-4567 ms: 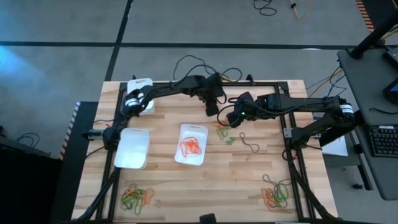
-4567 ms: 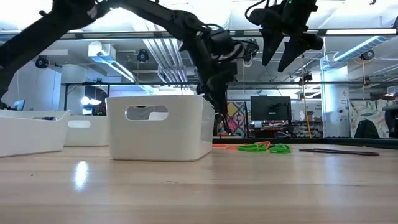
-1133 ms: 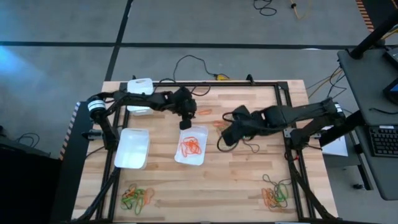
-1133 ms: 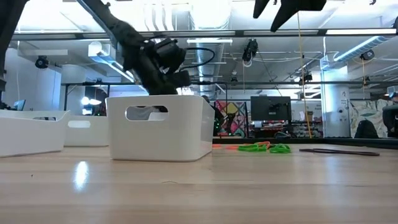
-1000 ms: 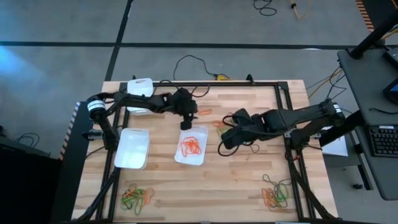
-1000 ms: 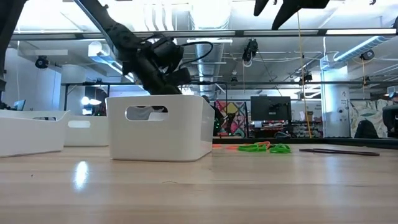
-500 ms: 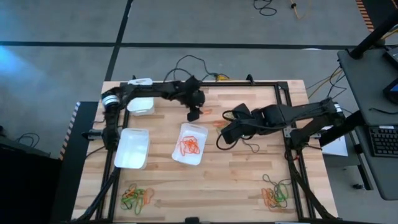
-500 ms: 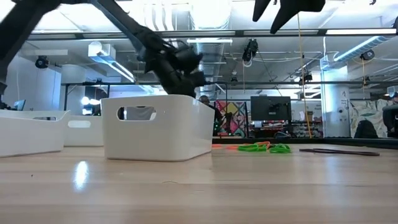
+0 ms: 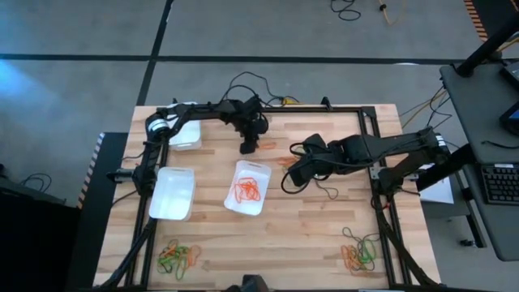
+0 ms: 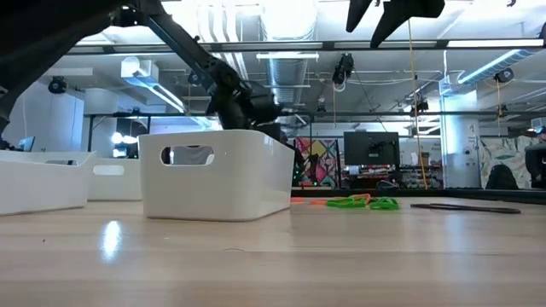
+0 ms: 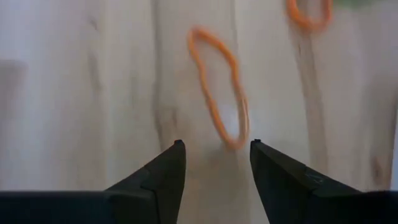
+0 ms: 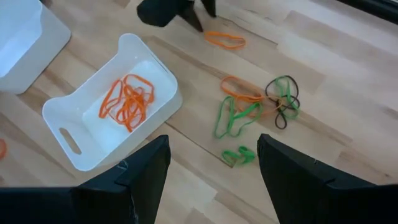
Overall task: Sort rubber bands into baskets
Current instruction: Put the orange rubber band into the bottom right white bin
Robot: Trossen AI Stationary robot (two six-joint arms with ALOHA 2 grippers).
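three baskets: one far left (image 9: 185, 135), one left (image 9: 172, 193), one centre (image 9: 248, 187) with bands (image 9: 248, 191) in it. loose bands (image 9: 295, 169) right of centre basket; band piles near left (image 9: 178, 257) and near right (image 9: 358, 255).

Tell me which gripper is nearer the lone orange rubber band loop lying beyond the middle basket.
Left. The left gripper hovers open right over the lone orange rubber band loop; the right gripper, open, hangs farther off.

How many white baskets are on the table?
3: one basket mid-table holding orange bands, one empty basket to its left, one basket at the far left corner, partly under the left arm.
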